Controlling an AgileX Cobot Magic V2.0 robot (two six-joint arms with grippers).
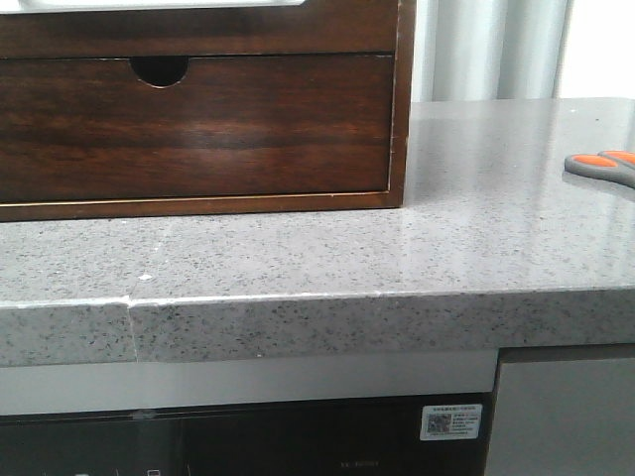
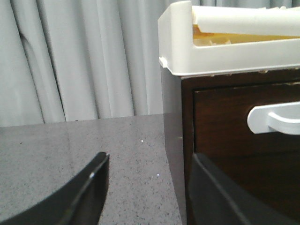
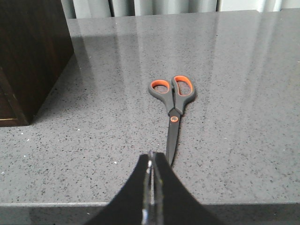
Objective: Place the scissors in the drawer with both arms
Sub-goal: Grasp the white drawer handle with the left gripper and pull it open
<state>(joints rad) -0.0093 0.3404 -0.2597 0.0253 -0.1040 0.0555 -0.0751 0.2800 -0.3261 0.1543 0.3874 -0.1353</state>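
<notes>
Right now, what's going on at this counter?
Nothing is held yet. The scissors lie closed on the grey counter, off to the right of the wooden cabinet. The right gripper sits shut near the blade tips. The left gripper is open by the cabinet's corner, near a white handle.

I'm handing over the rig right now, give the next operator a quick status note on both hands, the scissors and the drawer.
Left hand: open, empty, at the cabinet's corner near a white handle.
Right hand: fingers closed, empty, just short of the scissors' blade tips.
Scissors: lying flat and closed on the countertop, right of the cabinet.
Drawer: the notched front in the front view is shut.
Done: nothing yet.
Left: open the drawer, pick up the scissors, place them inside.
</notes>
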